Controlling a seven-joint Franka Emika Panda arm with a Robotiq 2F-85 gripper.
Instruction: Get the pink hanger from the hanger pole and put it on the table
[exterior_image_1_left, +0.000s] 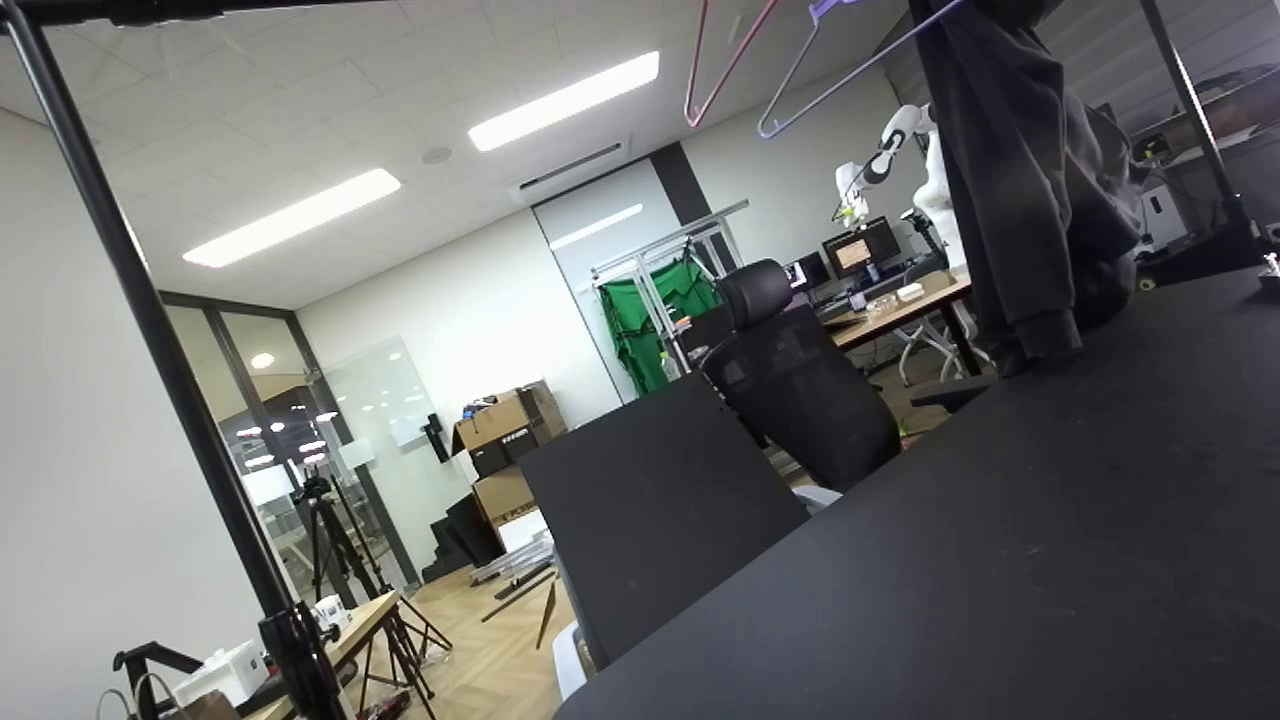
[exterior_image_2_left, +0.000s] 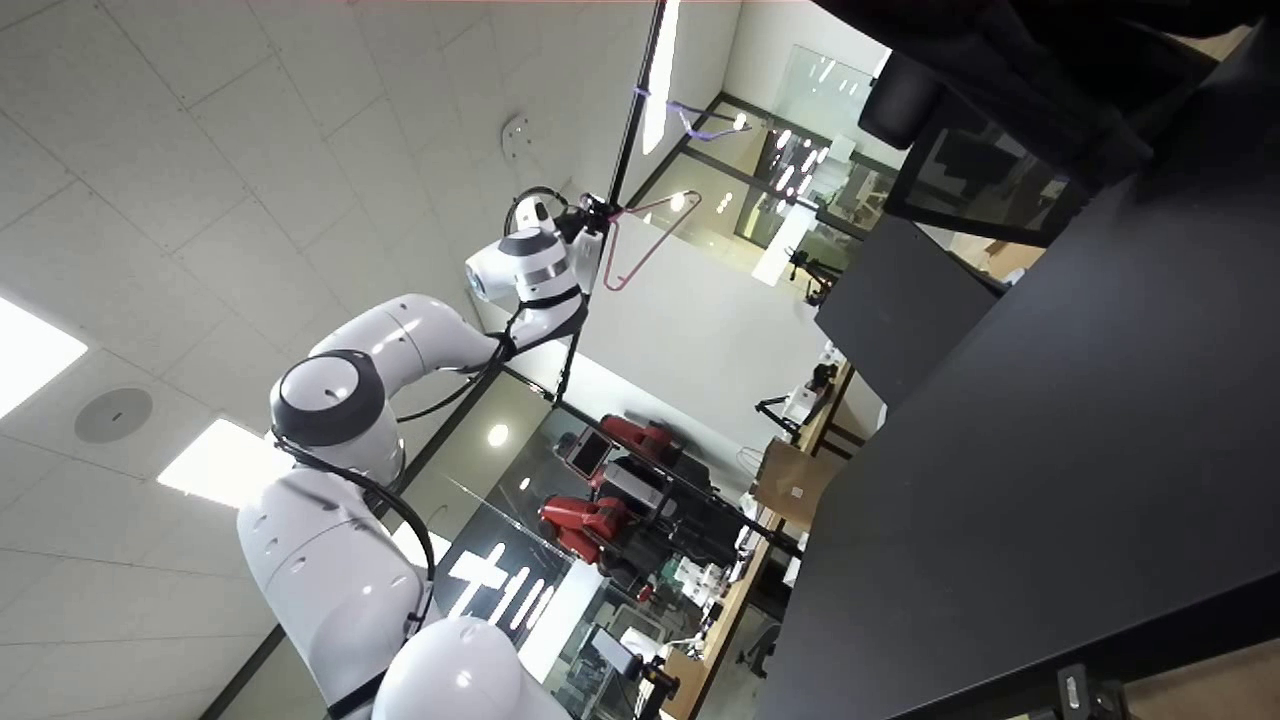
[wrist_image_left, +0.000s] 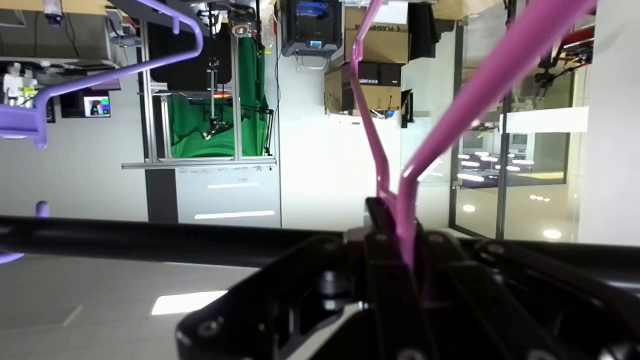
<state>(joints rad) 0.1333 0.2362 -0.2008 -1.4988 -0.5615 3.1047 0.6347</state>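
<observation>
The pink hanger (wrist_image_left: 372, 130) fills the upper middle of the wrist view. It also shows in both exterior views, whole in outline (exterior_image_2_left: 660, 243) and cut by the top edge (exterior_image_1_left: 692, 118). My gripper (wrist_image_left: 400, 225) is shut on its neck, just at the black hanger pole (wrist_image_left: 150, 245). In an exterior view the gripper (exterior_image_2_left: 598, 208) is high up at the pole (exterior_image_2_left: 640, 100), with the hanger sticking out from it. The hook is hidden by the fingers, so I cannot tell whether it rests on the pole. The black table (exterior_image_1_left: 950, 580) lies well below, also here (exterior_image_2_left: 1050, 480).
A lilac hanger (wrist_image_left: 120, 72) hangs on the pole beside the pink one, also seen in the exterior views (exterior_image_1_left: 860, 73) (exterior_image_2_left: 690, 128). A black rack post (exterior_image_1_left: 150, 300) stands at the side. A dark garment hangs at the table's edge near an office chair (exterior_image_1_left: 800, 380).
</observation>
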